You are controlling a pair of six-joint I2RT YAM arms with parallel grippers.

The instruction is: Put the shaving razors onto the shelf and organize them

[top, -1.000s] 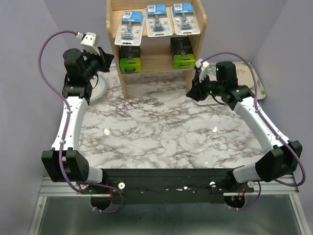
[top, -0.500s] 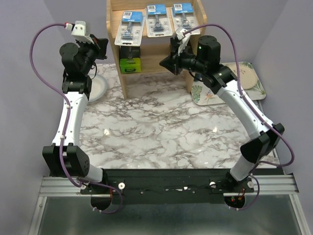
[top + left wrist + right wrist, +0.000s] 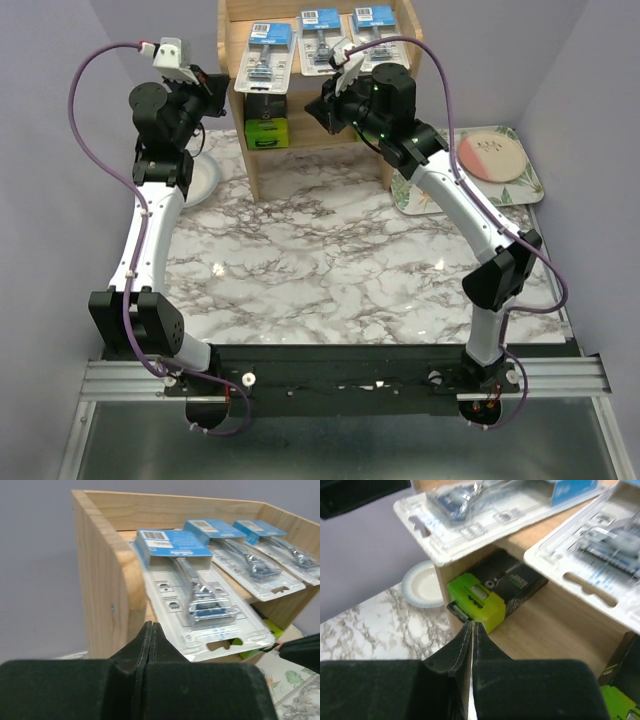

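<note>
**Razors on the shelf, both grippers shut beside it**

At the upper left of the overhead view, the left gripper (image 3: 151,630) hangs just beside the shelf (image 3: 234,70), its jaws pressed together on nothing. A white bowl (image 3: 205,180) sits below it on the marble table (image 3: 330,270). Three blister packs (image 3: 268,58) lie in a row on the top tier. A black box (image 3: 266,122) with a green end sits at the left of the lower tier. A second box (image 3: 620,700) shows at the lower right of the right wrist view. The right gripper (image 3: 471,630) hovers before the lower tier, its jaws all but touching and empty. At far right, a floral tray (image 3: 525,190) holds a pink plate (image 3: 490,157).
</note>
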